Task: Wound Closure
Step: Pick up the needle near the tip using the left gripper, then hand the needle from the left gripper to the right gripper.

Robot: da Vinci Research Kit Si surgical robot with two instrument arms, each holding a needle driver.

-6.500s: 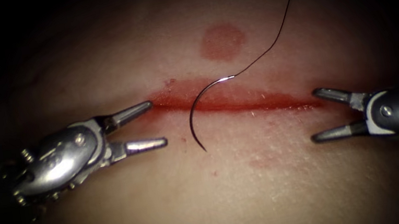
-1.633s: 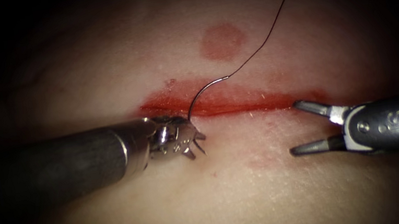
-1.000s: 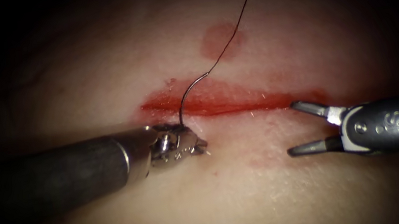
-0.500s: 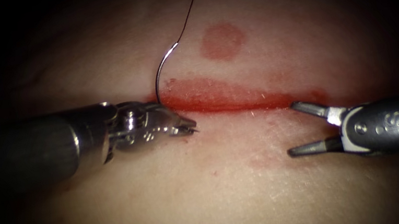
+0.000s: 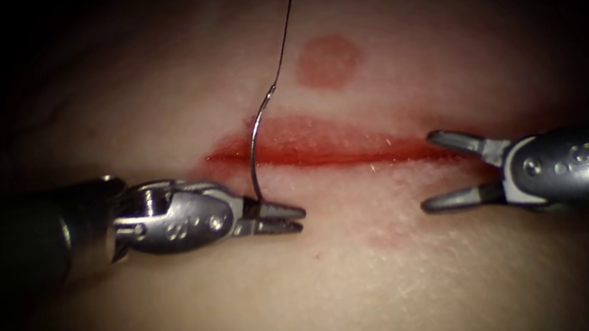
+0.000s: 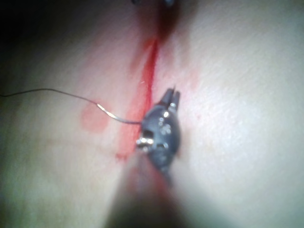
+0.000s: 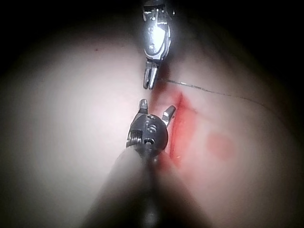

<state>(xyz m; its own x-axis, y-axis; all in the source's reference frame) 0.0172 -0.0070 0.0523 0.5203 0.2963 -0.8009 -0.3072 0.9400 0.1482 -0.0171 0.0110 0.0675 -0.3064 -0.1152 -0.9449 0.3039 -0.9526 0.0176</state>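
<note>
My left tool (image 5: pixel 296 218) lies just in front of the left end of the cut (image 5: pixel 339 149), its jaws shut on the curved needle (image 5: pixel 253 144) low on its curve, toward the pointed end. The needle stands up out of the jaws across the cut, free of the tissue (image 5: pixel 375 286). Thread (image 5: pixel 285 26) runs from its blunt end up out of the picture. At the cut's right end my right tool (image 5: pixel 432 172) stands open and holds nothing. The left wrist view has the left tool (image 6: pixel 171 98), the needle (image 6: pixel 124 120) and the thread (image 6: pixel 47 92). In the right wrist view the right tool (image 7: pixel 156 108) is spread open facing the left tool (image 7: pixel 150 80).
A round reddish mark (image 5: pixel 327 61) sits on the tissue behind the cut, right of the thread. Red fluid stains the cut's edges (image 5: pixel 393 149). A faint pink patch (image 5: pixel 387 237) lies in front of the cut.
The left tool took the needle off the tissue, lifted it and rolled. In the last half second it shifted right and toward the front, needle still held. The right tool rose slightly.
</note>
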